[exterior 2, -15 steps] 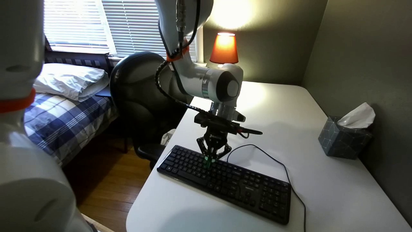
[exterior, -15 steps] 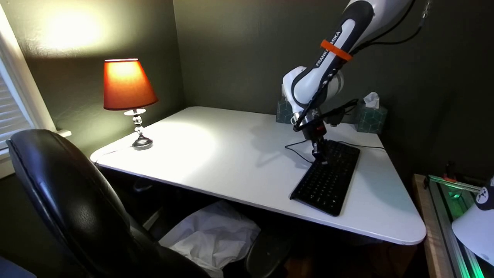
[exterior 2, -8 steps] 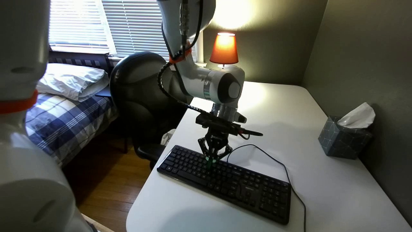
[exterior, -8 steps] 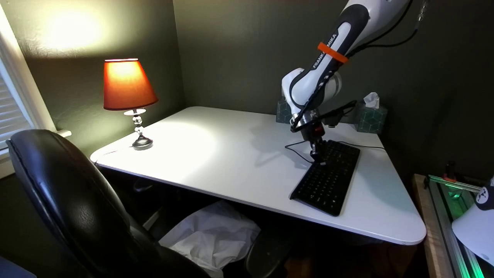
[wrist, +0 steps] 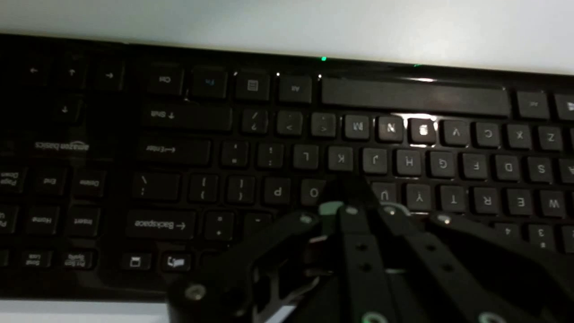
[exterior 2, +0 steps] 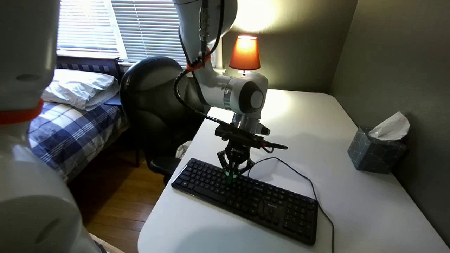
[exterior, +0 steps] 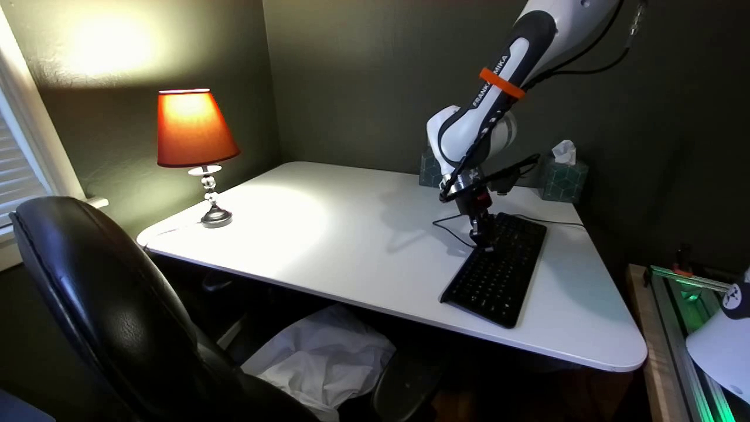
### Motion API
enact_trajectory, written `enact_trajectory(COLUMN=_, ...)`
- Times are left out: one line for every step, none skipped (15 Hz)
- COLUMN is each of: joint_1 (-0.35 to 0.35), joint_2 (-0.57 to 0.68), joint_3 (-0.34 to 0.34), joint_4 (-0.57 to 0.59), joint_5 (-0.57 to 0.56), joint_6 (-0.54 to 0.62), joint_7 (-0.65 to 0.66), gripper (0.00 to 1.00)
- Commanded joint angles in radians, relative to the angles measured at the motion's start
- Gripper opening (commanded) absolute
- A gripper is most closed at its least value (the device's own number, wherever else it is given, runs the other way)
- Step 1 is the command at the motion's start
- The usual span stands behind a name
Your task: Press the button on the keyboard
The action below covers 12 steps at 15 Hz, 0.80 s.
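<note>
White bench [exterior: 363, 246], Amazon Basics keyboard [wrist: 287, 152], claw [exterior 2: 230, 181] together over it.
Likely light, stiff, slide-prone; best pinched along its rim [wrist: 251, 60].

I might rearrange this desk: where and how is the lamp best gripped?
Probably the narrow stem between shade and base, with the end effector coming in level across the desk: the lamp stands upright, and its wide shade likely blocks a grip from above.

Kbd [exterior 2: 246, 196] on desk [exterior: 328, 240], tool [exterior 2: 230, 179] over it, lamp [exterior: 193, 132] at opp end, chair [exterior 2: 151, 105] alongside
</note>
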Motion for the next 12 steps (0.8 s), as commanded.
enact_trajectory(joint_1=-0.011, joint_2=0.031, joint_3=0.011, joint_4=0.024, joint_5=0.014, joint_6=0.005, joint_7=0.012, gripper=0.00)
enact_trajectory(joint_1=-0.011, joint_2=0.032, joint_3=0.011, joint_4=0.024, joint_5=0.014, joint_6=0.005, joint_7=0.013, gripper=0.00)
enact_trajectory(joint_1=-0.011, joint_2=0.032, joint_3=0.011, joint_4=0.025, joint_5=0.014, joint_6=0.005, joint_7=0.013, gripper=0.00)
enact_trajectory(joint_1=-0.011, joint_2=0.030, joint_3=0.011, joint_4=0.023, joint_5=0.015, joint_6=0.005, joint_7=0.012, gripper=0.00)
enact_trajectory(joint_1=-0.011, joint_2=0.029, joint_3=0.011, joint_4=0.022, joint_5=0.014, joint_6=0.006, joint_7=0.012, gripper=0.00)
enact_trajectory(joint_1=-0.011, joint_2=0.023, joint_3=0.011, joint_4=0.016, joint_5=0.015, joint_6=0.008, joint_7=0.013, gripper=0.00)
enact_trajectory(joint_1=-0.012, joint_2=0.017, joint_3=0.011, joint_4=0.011, joint_5=0.014, joint_6=0.010, joint_7=0.012, gripper=0.00)
enact_trajectory(joint_1=-0.012, joint_2=0.011, joint_3=0.010, joint_4=0.007, joint_5=0.015, joint_6=0.011, joint_7=0.013, gripper=0.00)
enact_trajectory(joint_1=-0.012, joint_2=0.003, joint_3=0.010, joint_4=-0.001, joint_5=0.014, joint_6=0.015, joint_7=0.013, gripper=0.00)
enact_trajectory(joint_1=-0.012, joint_2=-0.003, joint_3=0.009, joint_4=-0.006, joint_5=0.013, joint_6=0.017, joint_7=0.013, gripper=0.00)
enact_trajectory(joint_1=-0.012, joint_2=-0.013, joint_3=0.009, joint_4=-0.015, joint_5=0.013, joint_6=0.022, joint_7=0.013, gripper=0.00)
enact_trajectory(joint_1=-0.012, joint_2=-0.021, joint_3=0.008, joint_4=-0.022, joint_5=0.013, joint_6=0.026, joint_7=0.013, gripper=0.00)
